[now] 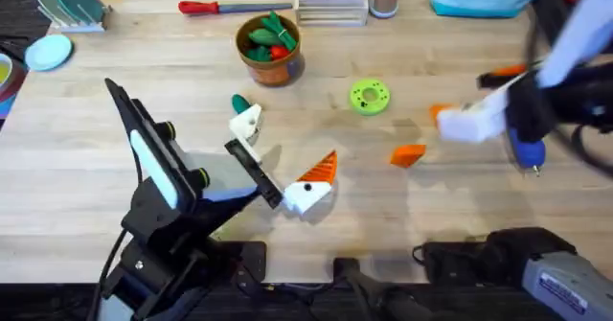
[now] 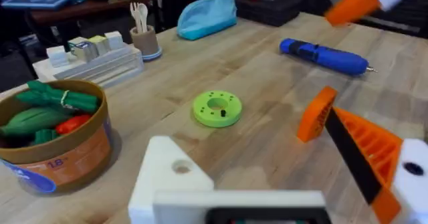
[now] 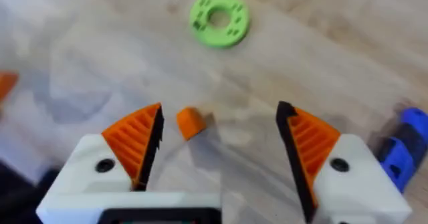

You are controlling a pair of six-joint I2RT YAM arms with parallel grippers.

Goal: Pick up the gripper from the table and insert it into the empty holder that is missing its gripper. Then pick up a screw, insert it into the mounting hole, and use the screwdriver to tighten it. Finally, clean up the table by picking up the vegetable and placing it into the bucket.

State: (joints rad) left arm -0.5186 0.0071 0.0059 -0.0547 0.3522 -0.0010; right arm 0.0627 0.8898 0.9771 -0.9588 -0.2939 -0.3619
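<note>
Fingers of the right gripper (image 3: 217, 147) stood apart over the loose orange gripper (image 3: 190, 122), unpicked on the surface (image 3: 321, 57); every step remained.

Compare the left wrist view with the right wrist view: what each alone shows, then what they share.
Left wrist alone: the round orange-brown bucket holding green toy vegetables. Right wrist alone: the right gripper's open jaws in full. Both: the small orange plastic wedge piece, the flat green ring-shaped disc, the chunky blue electric screwdriver, the wooden table.
</note>
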